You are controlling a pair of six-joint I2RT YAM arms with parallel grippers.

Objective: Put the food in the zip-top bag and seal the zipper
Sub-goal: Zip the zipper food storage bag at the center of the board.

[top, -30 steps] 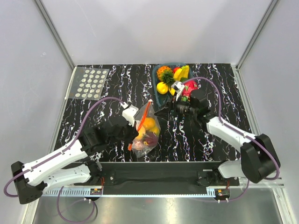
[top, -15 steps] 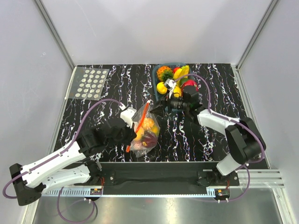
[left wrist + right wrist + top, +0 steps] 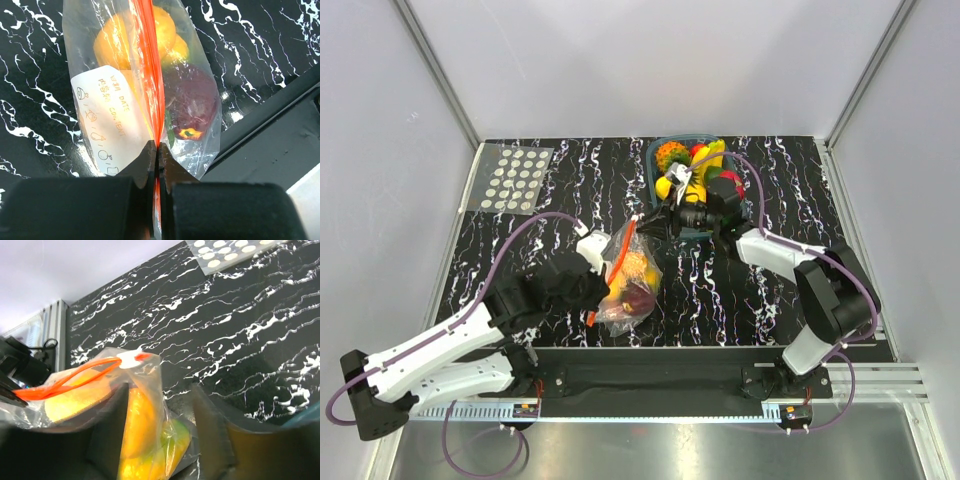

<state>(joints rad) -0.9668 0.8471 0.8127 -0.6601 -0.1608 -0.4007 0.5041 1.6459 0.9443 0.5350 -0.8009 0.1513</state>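
**Overhead view.** The bag [image 3: 628, 275] is held up by its zipper at centre frame, running from upper right to lower left. Its zipper [image 3: 626, 245] shows as a red-orange line along its length. The left pincer [image 3: 599, 298] meets the bag at its lower-left end. The right pincer [image 3: 651, 222] sits at the upper-right end.

**Left wrist view.** The left pincer's fingers are pressed together at lower centre, clamped on the zipper. The bag stretches away toward the top of the frame. The food [image 3: 117, 45] shows through the film. Orange and yellow round pieces lie at the far end. A purple piece [image 3: 192, 100] lies nearer the pincer, to the right of the zipper. A white label [image 3: 102, 125] with writing lies to the left of the zipper.

**Right wrist view.** The right pincer's fingers stand apart. The bag's corner lies by the finger on the left of the frame and reaches partly into the gap. Whether either finger touches the film cannot be told.

**Setting.**
- The surface is black with white veining.
- A teal tray [image 3: 651, 168] holding more coloured pieces sits at upper centre, just beyond the right pincer and partly covered by that arm.
- A dotted sheet [image 3: 515, 178] lies at upper left, well apart from the bag.
- Pale walls [image 3: 650, 60] enclose three sides.
- A metal rail [image 3: 650, 410] runs along the lower edge of the frame.
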